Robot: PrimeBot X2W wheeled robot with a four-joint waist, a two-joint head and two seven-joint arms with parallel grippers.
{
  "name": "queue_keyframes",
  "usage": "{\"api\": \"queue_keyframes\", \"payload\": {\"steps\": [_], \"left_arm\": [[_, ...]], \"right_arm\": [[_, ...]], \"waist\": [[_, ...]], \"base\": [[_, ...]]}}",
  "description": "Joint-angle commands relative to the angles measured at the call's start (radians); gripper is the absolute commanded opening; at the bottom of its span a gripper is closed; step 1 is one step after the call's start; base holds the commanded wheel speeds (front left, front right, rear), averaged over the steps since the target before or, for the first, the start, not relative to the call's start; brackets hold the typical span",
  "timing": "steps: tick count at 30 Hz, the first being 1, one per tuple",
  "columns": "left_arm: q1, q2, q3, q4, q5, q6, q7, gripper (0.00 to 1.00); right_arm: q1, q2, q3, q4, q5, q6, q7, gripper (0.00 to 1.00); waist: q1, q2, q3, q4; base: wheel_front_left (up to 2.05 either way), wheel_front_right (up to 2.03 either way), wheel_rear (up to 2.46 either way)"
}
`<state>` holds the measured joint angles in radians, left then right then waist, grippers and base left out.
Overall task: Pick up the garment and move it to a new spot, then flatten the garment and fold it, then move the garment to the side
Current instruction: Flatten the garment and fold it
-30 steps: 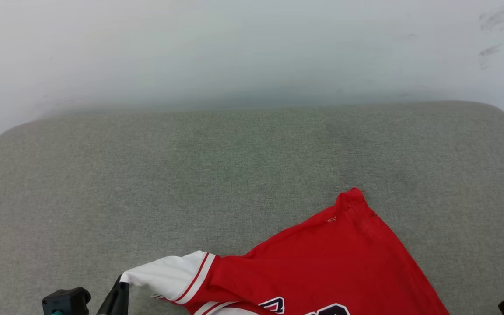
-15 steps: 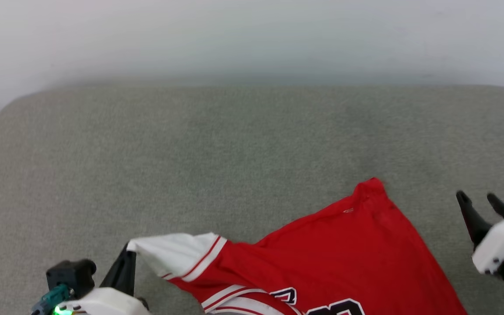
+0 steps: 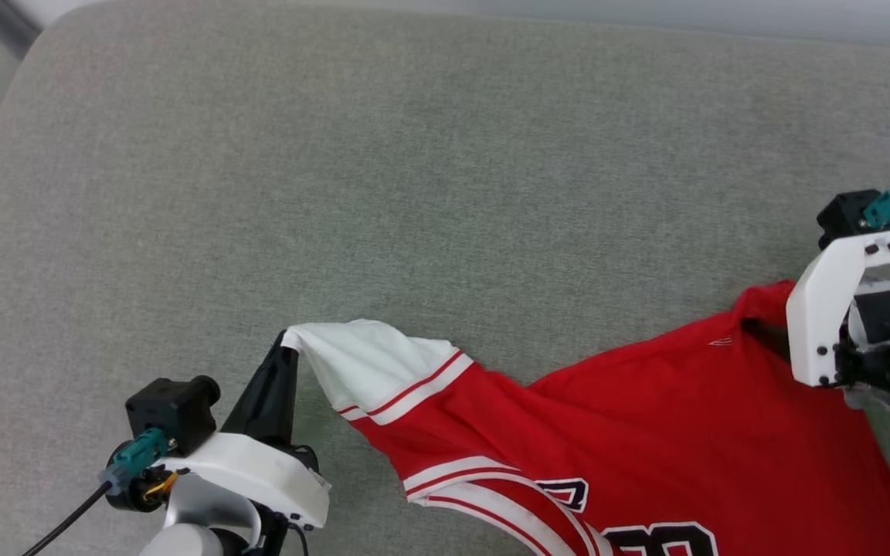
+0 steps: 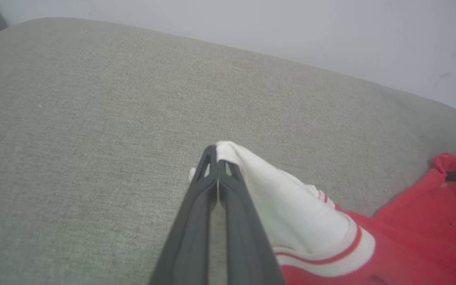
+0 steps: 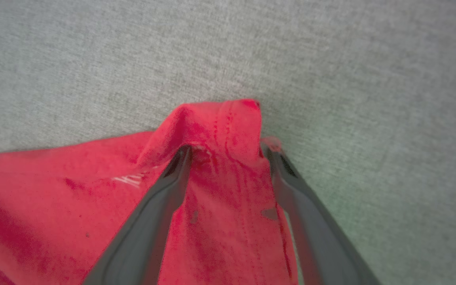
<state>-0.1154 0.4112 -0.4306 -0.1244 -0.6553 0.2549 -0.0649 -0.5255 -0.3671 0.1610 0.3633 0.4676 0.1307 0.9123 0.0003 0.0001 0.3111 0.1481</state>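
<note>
Left pincer (image 4: 216, 152): fingers pressed together, pinching the very tip of the white sleeve (image 3: 368, 363).
Right pincer (image 5: 226, 152): fingers spread wide, straddling the bunched red corner (image 5: 220, 118), tips on or just above the cloth. Nothing gripped on that side yet.

The garment (image 3: 646, 417) lies on the near middle part of the grey cushion (image 3: 414, 154), print (image 3: 646, 537) up. It's stretched loosely between the two pincers. Its lower part runs out of the head view toward the cushion's near edge, so I can't tell whether it hangs over.

Risks:
- The left bite is thin, right at the sleeve tip. A hard pull along the cushion could slip it out.
- The right fingers may close on the top layer only, or nudge the bunch out between the tips.
- The right tips sit low on the cushion. If they close while pressed in, they could catch the upholstery.
- A sleeve tip plus a body corner is a lopsided pair. My guess is the cloth twists on lift rather than hanging flat.
- If part does hang off the near edge, its weight will pull against both grips.

Room:
- The cushion is bare from the garment to its far edge and along its left side.
- The far edge butts against the wall (image 4: 291, 27), so keep a margin there.
- The far corners are rounded, so there's less usable area at them.
- The red corner is right of the cushion's middle, so there's less room that way than to the left. A new spot is better toward the cushion's middle.
</note>
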Motion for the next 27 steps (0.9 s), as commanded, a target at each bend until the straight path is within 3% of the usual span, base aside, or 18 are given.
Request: {"api": "queue_keyframes", "payload": {"steps": [1, 3, 4, 5, 9, 18, 27], "left_arm": [[-0.016, -0.005, -0.001, 0.005, 0.001, -0.004, -0.008, 0.0], [-0.021, -0.009, -0.004, 0.014, -0.001, -0.007, -0.011, 0.0], [-0.022, -0.012, -0.005, 0.019, -0.002, -0.009, -0.011, 0.0], [-0.022, -0.013, -0.006, 0.025, -0.004, -0.01, -0.013, 0.0], [-0.018, -0.012, -0.006, 0.041, -0.008, -0.014, -0.019, 0.0], [-0.015, 0.018, 0.01, 0.071, -0.013, -0.026, -0.024, 0.0], [-0.234, 0.046, 0.029, 0.201, -0.008, -0.1, 0.003, 0.0]], "right_arm": [[0.007, 0.011, 0.022, 0.044, 0.013, 0.0, 0.027, 1.0], [0.016, 0.019, 0.042, 0.1, 0.014, 0.0, 0.074, 1.0], [0.018, 0.022, 0.052, 0.116, 0.014, 0.0, 0.084, 0.42], [0.018, 0.027, 0.059, 0.129, 0.017, 0.0, 0.092, 0.0], [-0.007, 0.028, 0.07, 0.142, 0.023, 0.0, 0.072, 0.0], [-0.07, 0.004, 0.069, 0.116, 0.04, 0.0, -0.107, 0.0], [-0.135, 0.006, 0.04, 0.138, 0.003, 0.0, -0.318, 0.0]], "waist": [[-0.0003, -0.0001, 0.02, 0.02], [-0.0003, -0.0001, 0.019, 0.024], [-0.0003, -0.0001, 0.017, 0.026], [-0.0003, -0.0001, 0.012, 0.026], [-0.0003, -0.0001, -0.021, 0.022], [-0.0003, -0.0001, -0.185, -0.026], [-0.0003, -0.0001, -0.291, -0.096]], "base": [[0.0, 0.0, 0.0], [0.0, 0.0, 0.0], [0.0, 0.0, 0.0], [0.0, 0.0, 0.0], [0.0, 0.0, 0.0], [0.0, 0.0, 0.0], [0.0, 0.0, 0.0]]}}
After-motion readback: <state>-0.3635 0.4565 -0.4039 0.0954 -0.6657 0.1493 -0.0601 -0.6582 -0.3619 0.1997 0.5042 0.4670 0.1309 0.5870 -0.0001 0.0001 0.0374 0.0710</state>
